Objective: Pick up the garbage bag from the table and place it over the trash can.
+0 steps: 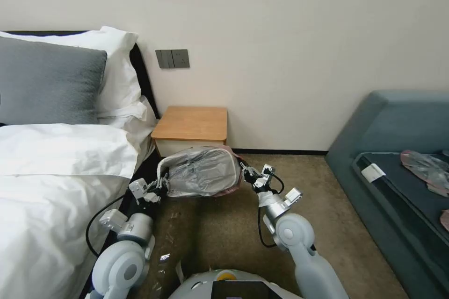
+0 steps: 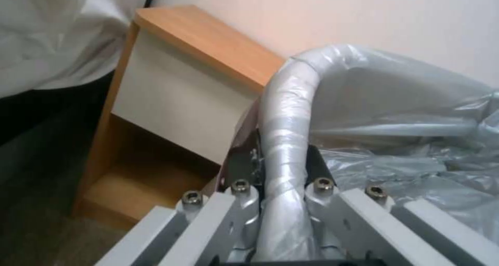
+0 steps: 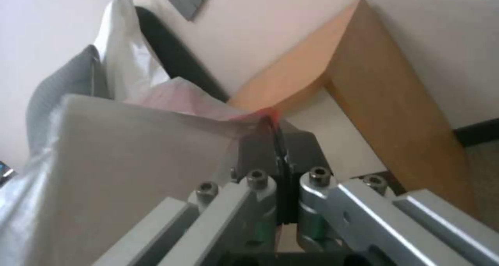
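Note:
The garbage bag [image 1: 201, 175], translucent grey with a pinkish-red edge, is stretched across the top of the trash can [image 1: 187, 192], which my grippers hold above the carpet just in front of the table [image 1: 191, 124]. My left gripper [image 1: 161, 186] is shut on the bag-wrapped rim [image 2: 283, 114] at the can's left side. My right gripper [image 1: 244, 170] is shut on the bag's red edge [image 3: 262, 114] at the can's right side, next to the bag-covered wall [image 3: 130, 160]. Most of the can's body is hidden under the plastic. The table's top [image 2: 208, 47] carries nothing.
A bed [image 1: 56, 173] with white bedding and a grey pillow [image 1: 47, 81] lies close on the left. A dark blue-grey sofa [image 1: 388, 149] with loose plastic pieces [image 1: 425, 166] stands at the right. Open carpet [image 1: 224, 233] lies between, with a scrap of plastic [image 1: 163, 257] near my base.

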### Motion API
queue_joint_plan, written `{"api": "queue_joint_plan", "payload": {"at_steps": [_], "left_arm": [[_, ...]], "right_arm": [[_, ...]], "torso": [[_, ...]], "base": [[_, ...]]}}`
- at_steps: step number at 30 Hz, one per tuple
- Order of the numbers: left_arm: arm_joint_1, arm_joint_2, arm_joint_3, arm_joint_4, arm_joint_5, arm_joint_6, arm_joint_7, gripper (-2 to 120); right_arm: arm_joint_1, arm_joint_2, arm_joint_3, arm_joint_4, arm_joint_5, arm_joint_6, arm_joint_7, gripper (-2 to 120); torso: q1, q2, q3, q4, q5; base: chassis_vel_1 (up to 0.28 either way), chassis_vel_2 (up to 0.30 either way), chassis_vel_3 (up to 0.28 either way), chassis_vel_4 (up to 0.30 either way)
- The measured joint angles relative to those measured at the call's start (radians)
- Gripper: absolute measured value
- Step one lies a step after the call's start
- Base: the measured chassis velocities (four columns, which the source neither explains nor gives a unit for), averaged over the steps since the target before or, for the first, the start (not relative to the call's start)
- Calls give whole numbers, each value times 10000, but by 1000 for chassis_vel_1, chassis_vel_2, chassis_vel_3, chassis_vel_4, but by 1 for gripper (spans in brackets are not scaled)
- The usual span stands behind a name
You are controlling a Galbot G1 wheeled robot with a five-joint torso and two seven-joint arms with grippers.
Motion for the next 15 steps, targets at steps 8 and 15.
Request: {"api": "queue_joint_plan", "payload": {"at_steps": [8, 15], "left_arm": [[19, -22, -129, -154, -384, 39, 304, 3], [48, -29, -173, -259, -482, 36, 467, 3]], "right_arm": [[139, -119, -11, -399, -196, 4, -111, 0], [275, -253, 20, -654, -319, 33, -115, 0]], "torso": [[0, 0, 0, 0, 0], [0, 0, 0, 0, -1]], "base": [[0, 0, 0, 0], [0, 0, 0, 0]]}}
